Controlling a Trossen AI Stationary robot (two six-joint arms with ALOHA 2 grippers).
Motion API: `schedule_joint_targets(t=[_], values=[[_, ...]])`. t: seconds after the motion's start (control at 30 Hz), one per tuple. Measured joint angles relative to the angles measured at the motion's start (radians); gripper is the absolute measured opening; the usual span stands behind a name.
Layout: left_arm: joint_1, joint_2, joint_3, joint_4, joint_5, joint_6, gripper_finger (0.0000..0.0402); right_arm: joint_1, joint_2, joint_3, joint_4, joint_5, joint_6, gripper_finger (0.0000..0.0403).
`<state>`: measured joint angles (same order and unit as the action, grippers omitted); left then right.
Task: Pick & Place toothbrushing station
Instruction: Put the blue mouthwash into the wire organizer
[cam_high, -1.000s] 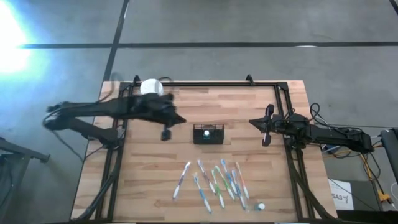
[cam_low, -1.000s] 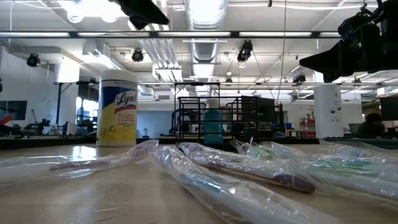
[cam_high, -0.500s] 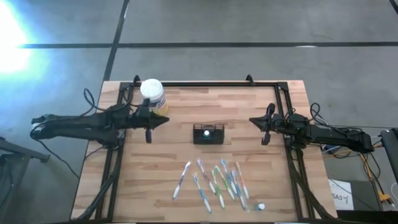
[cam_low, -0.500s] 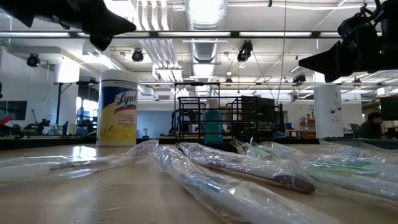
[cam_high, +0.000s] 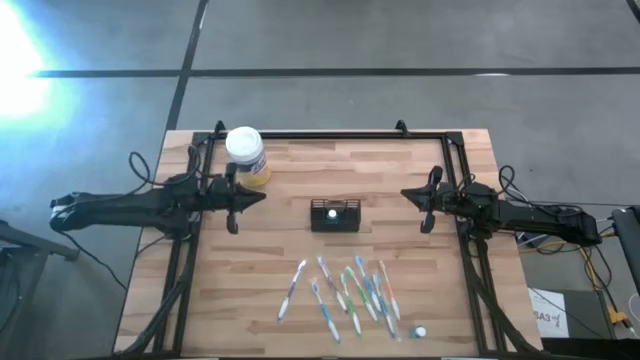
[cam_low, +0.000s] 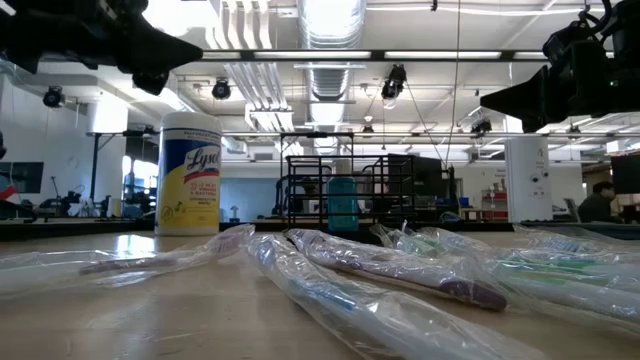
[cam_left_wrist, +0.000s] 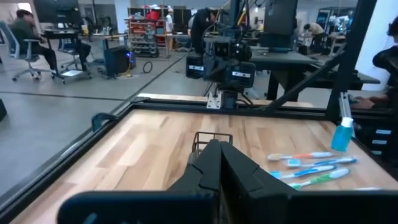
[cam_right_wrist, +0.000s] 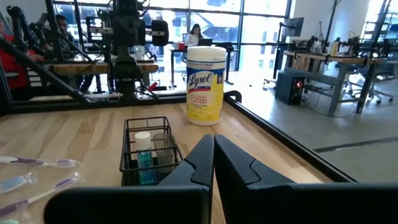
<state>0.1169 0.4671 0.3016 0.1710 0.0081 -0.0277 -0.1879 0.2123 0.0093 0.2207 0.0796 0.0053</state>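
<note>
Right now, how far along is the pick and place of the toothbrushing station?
Judging by where things lie, nothing is in hand. The toothbrushing station stands mid-table, untouched, holding a small bottle. The left gripper hangs near the wipes canister, fingers shut and empty. The right gripper waits at the table's right side, also shut and empty. Whether a placement has already happened cannot be told. The wrapped toothbrushes lie loose nearby.

two slim black jointed arms — dark cables looping beside each — ending in tapered, wedge-shaped black fingers (cam_left_wrist: 214, 168).
</note>
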Motion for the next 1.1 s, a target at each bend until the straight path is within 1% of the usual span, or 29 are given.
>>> schedule_joint_targets(t=[0.23,0.43,0.57,0.77,0.97,1.03,1.1], values=[[-0.001,-0.068,-0.072,-0.010,0.062,-0.050,0.0003,0.000,0.000,0.000,0.003,-0.001,0.040,0.0008],[-0.002,-0.095,-0.178,0.154,0.062,-0.055,0.0004,0.000,0.000,0.000,0.004,-0.001,0.045,0.0008],[-0.002,-0.110,-0.230,0.172,0.062,-0.061,0.0002,0.000,0.000,0.000,0.004,-0.001,0.048,0.0008],[-0.002,-0.126,-0.269,0.205,0.062,-0.072,0.0008,0.000,0.000,0.000,0.034,-0.016,0.048,0.0008],[-0.001,-0.125,-0.278,0.203,0.062,-0.080,0.0003,0.000,0.000,0.000,0.057,-0.040,0.076,0.0008],[-0.001,-0.125,-0.279,0.204,0.062,-0.080,0.0005,0.000,0.000,0.000,0.069,-0.084,0.095,0.0008],[-0.001,-0.126,-0.288,0.205,0.055,-0.079,0.0009,0.001,0.000,0.005,0.086,-0.169,0.094,0.0008]])
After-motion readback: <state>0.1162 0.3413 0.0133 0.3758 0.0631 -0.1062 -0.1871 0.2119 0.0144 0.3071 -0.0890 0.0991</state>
